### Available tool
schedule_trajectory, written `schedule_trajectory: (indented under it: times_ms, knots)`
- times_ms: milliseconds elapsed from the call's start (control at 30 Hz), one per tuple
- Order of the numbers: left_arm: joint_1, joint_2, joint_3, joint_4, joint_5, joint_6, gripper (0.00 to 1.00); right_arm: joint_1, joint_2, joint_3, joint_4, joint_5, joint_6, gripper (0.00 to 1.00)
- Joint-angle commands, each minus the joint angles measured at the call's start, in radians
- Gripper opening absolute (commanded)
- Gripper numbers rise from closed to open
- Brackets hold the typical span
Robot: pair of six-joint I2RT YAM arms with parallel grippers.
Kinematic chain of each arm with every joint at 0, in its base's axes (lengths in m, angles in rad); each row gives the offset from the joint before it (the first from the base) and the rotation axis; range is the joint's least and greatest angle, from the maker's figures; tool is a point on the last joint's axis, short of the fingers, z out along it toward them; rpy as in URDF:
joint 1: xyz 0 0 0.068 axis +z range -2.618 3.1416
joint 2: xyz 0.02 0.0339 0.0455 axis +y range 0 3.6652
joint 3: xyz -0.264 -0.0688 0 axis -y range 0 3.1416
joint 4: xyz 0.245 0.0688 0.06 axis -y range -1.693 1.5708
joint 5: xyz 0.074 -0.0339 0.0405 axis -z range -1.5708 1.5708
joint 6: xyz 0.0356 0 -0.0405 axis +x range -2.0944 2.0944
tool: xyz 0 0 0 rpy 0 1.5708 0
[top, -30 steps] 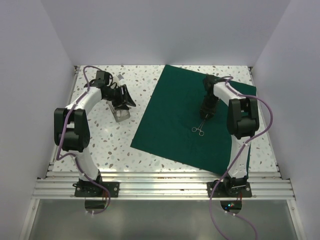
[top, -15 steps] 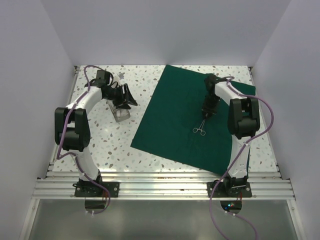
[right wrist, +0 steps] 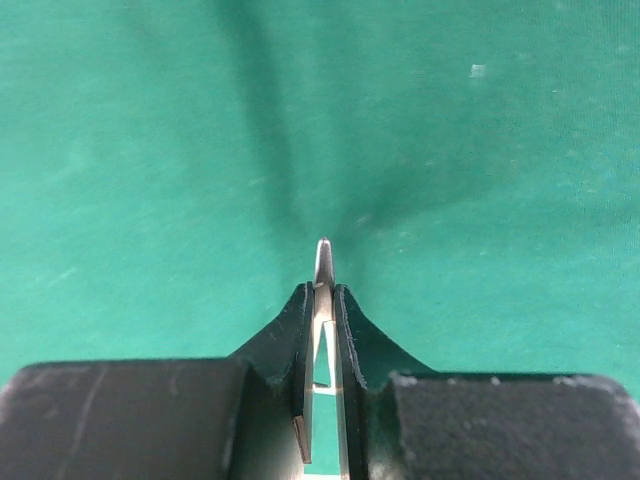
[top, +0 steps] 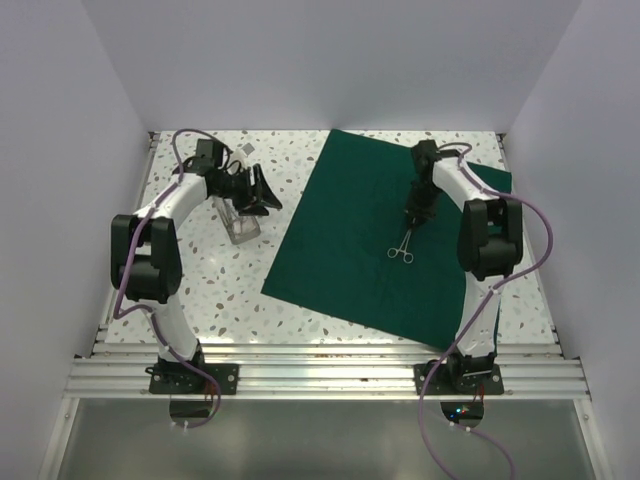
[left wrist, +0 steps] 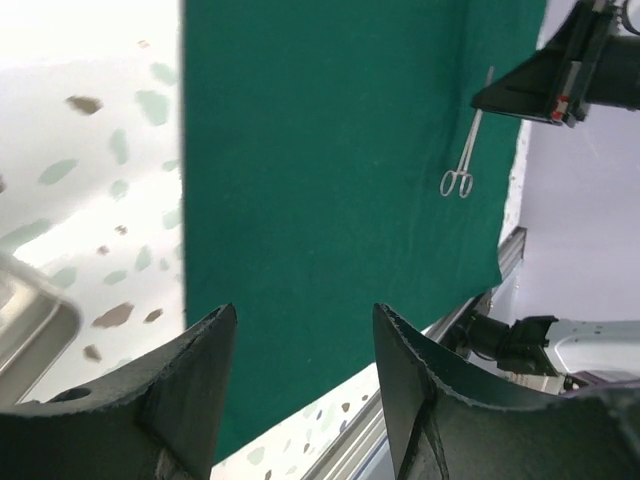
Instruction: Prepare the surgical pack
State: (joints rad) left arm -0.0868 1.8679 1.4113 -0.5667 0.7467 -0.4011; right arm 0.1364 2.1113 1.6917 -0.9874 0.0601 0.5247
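Right jaws are squeezed shut on the thin tip of a silver clamp (top: 402, 250), a tool with two finger rings like scissors. The clamp is on the surgical pack (top: 350, 240), a big dark green cloth spread flat on the right side of the bench (top: 200, 285) and turned a bit crooked. Small wrinkles in the cloth run up to the clamp's tip. The bench is white with little spots, and plain white walls (top: 300, 60) stand around it. Left jaws are partly open and hold nothing. They hang over the bench just beside a small tray (top: 241, 229). The left arm (top: 180, 198) hides part of the tray, so I cannot tell what it is made of. Whether the clamp's rings touch the cloth is hard to see.
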Motion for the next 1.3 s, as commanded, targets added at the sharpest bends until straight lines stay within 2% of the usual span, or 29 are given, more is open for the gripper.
schedule_trajectory:
  times_ms: [0,133,267,467,667,767,800,867,900,933,967,1000,1067,1167,1267]
  knots:
    - [-0.039,-0.036,-0.017,0.140,0.138,-0.013,0.61,0.011,-0.118,0.033,0.053,-0.153,-0.035,0.00]
    - [-0.102,-0.026,-0.029,0.243,0.229,-0.082,0.63,0.068,-0.162,0.031,0.186,-0.325,-0.016,0.00]
    - [-0.172,-0.003,-0.037,0.355,0.301,-0.157,0.64,0.150,-0.180,0.062,0.269,-0.408,0.014,0.00]
    - [-0.241,0.037,-0.031,0.370,0.319,-0.179,0.64,0.247,-0.171,0.112,0.348,-0.473,0.061,0.00]
    - [-0.254,0.068,-0.021,0.338,0.315,-0.170,0.64,0.279,-0.149,0.163,0.351,-0.509,0.070,0.00]
    - [-0.255,0.079,-0.021,0.321,0.307,-0.159,0.61,0.281,-0.146,0.172,0.357,-0.528,0.077,0.00]
    - [-0.255,0.086,-0.021,0.321,0.310,-0.159,0.59,0.282,-0.143,0.175,0.352,-0.540,0.078,0.00]
    - [-0.255,0.088,-0.017,0.321,0.313,-0.159,0.41,0.285,-0.137,0.186,0.348,-0.549,0.080,0.00]
    - [-0.255,0.088,-0.014,0.320,0.307,-0.159,0.31,0.284,-0.136,0.189,0.345,-0.542,0.080,0.00]
    - [-0.252,0.089,-0.012,0.309,0.293,-0.156,0.14,0.284,-0.137,0.194,0.331,-0.531,0.077,0.00]
    - [-0.248,0.088,-0.002,0.292,0.281,-0.150,0.07,0.282,-0.137,0.201,0.320,-0.516,0.075,0.18]
    - [-0.242,0.085,0.003,0.277,0.266,-0.134,0.01,0.278,-0.134,0.207,0.307,-0.499,0.071,0.28]
    - [-0.206,0.074,-0.012,0.254,0.231,-0.125,0.00,0.256,-0.131,0.227,0.238,-0.428,0.061,0.50]
    - [-0.114,0.044,-0.064,0.245,0.192,-0.124,0.00,0.204,-0.134,0.217,0.162,-0.364,0.057,0.59]
    - [0.007,0.013,-0.113,0.209,0.145,-0.113,0.00,0.142,-0.168,0.152,0.147,-0.336,0.055,0.61]
